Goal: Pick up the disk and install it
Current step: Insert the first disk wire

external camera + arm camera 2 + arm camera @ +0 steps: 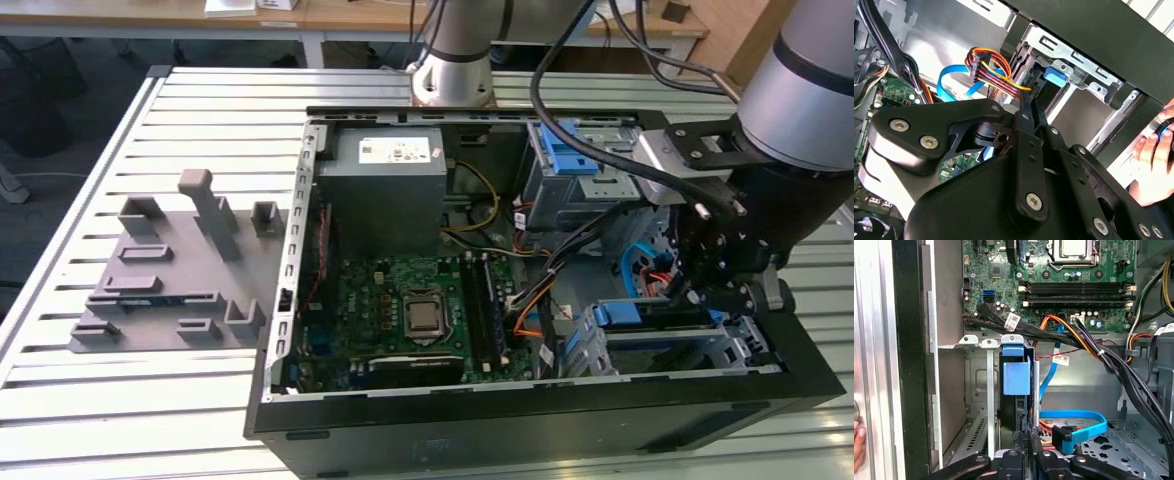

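We see the gripper (705,290) lowered into the open computer case (534,420), at the exterior view's right, over the metal drive cage (694,345) in the near corner. The disk (1015,390) stands on edge inside that cage, its blue bracket tab (1016,377) uppermost in the first wrist view. The jaws appear closed on the disk's edge, gripping it from behind, though their tips are partly hidden by the linkage. We judge the disk is held upright like this so it slides along the cage's slot, and it looks nearly seated. The orange and blue cables (1074,427) lie just beside it, unconnected to it as far as we can tell. The grey slotted stand (174,270) sits on the counter (80,400), well apart at the left. A person's hand (1154,160) rests outside the case.
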Motion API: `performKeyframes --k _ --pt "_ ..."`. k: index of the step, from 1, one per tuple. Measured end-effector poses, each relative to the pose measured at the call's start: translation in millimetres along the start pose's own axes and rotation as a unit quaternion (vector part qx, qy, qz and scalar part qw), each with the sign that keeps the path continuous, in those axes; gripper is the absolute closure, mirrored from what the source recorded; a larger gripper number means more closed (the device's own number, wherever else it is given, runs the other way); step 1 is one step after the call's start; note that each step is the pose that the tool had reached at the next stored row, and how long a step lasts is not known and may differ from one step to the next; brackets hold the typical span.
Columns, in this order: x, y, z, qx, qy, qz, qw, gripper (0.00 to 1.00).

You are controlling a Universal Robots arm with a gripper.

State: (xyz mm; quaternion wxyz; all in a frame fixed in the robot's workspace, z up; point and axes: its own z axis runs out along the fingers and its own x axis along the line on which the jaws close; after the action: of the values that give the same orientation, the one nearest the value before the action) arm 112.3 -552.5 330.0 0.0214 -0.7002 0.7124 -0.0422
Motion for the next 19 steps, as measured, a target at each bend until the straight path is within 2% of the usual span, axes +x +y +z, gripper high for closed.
performKeyframes --k 6,7,14,15,16,17,18,19 --pt "0.0 -0.1 1.0 -0.0005 -0.0002 0.0 1.0 0.82" --pt "0.0 -0.1 1.0 -0.0005 -0.0001 0.0 1.0 0.76" --pt "0.1 -0.5 -2.8 -0.0005 -0.0001 0.0 1.0 0.76" --pt "0.1 -0.5 -3.6 -0.0005 0.0 0.0 1.0 0.78" --pt "0.1 -0.6 -4.1 -0.0005 -0.0001 0.0 1.0 0.84" --pt "0.2 -0.6 -4.5 -0.0005 -0.0001 0.0 1.0 0.84" --pt "0.2 -0.7 -4.9 -0.0005 -0.0002 0.0 1.0 0.89" --pt "0.1 -0.7 -5.0 -0.0005 -0.0002 0.0 1.0 0.89"
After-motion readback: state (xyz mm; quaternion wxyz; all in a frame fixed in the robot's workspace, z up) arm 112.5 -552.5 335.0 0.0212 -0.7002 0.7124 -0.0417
